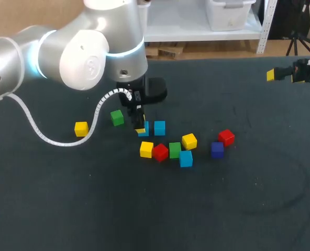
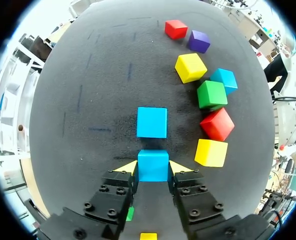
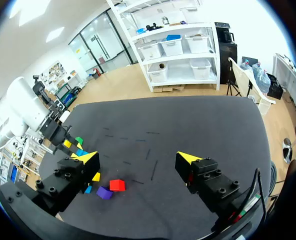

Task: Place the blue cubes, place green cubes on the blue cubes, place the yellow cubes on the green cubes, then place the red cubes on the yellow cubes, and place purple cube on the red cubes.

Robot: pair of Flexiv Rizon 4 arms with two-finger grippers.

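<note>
1. The left jaws pinch a blue cube (image 2: pixel 153 165) from both sides, down at the tabletop (image 1: pixel 92 209)
2. A second blue cube (image 2: pixel 152 122) lies just to the right of it, not touching
3. Beside them curve a yellow cube (image 2: pixel 211 152), a red cube (image 2: pixel 217 124), a green cube (image 2: pixel 211 94) and a third blue cube (image 2: pixel 224 80)
4. The purple cube (image 2: pixel 199 41) sits farther off, beside another red cube (image 2: pixel 176 29)
5. The right jaws are spread and hold nothing, above the tabletop's far right part, well apart from the cubes
</note>
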